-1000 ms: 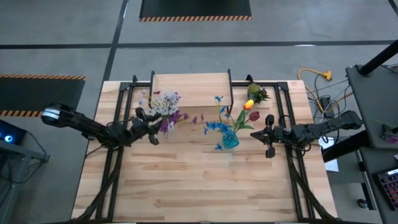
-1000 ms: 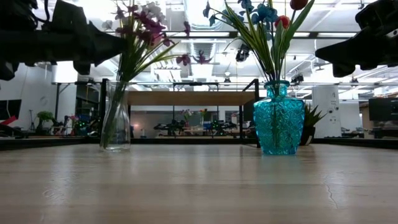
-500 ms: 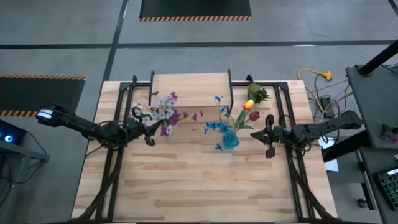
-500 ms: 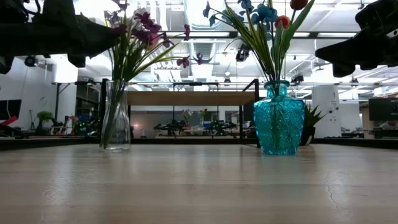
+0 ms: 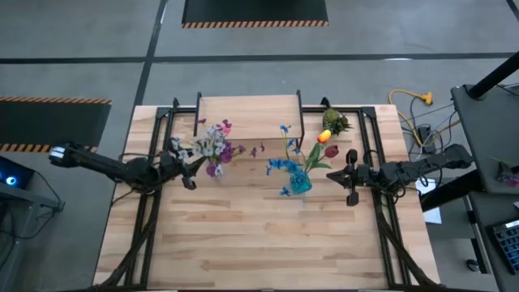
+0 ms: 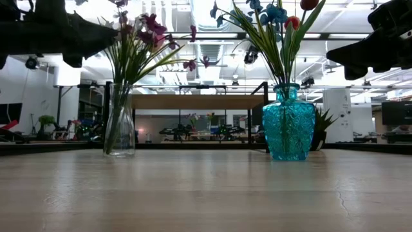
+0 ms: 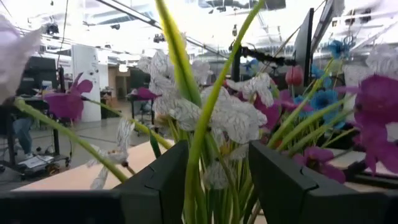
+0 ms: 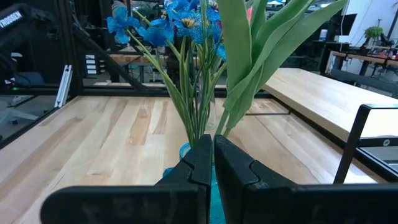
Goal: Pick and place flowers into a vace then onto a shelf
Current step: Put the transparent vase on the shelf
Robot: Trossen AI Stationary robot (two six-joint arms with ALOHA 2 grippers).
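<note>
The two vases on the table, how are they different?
The clear glass vase is tall, slim and see-through, so its stems show inside; the turquoise vase is fat, bumpy and coloured. The clear glass vase holds purple and white flowers; the turquoise vase holds blue, orange and dark red flowers. The left gripper is beside the clear vase's flowers with open jaws; the right gripper waits shut beside the turquoise one. Both stand upright on the table, not the shelf.
</note>
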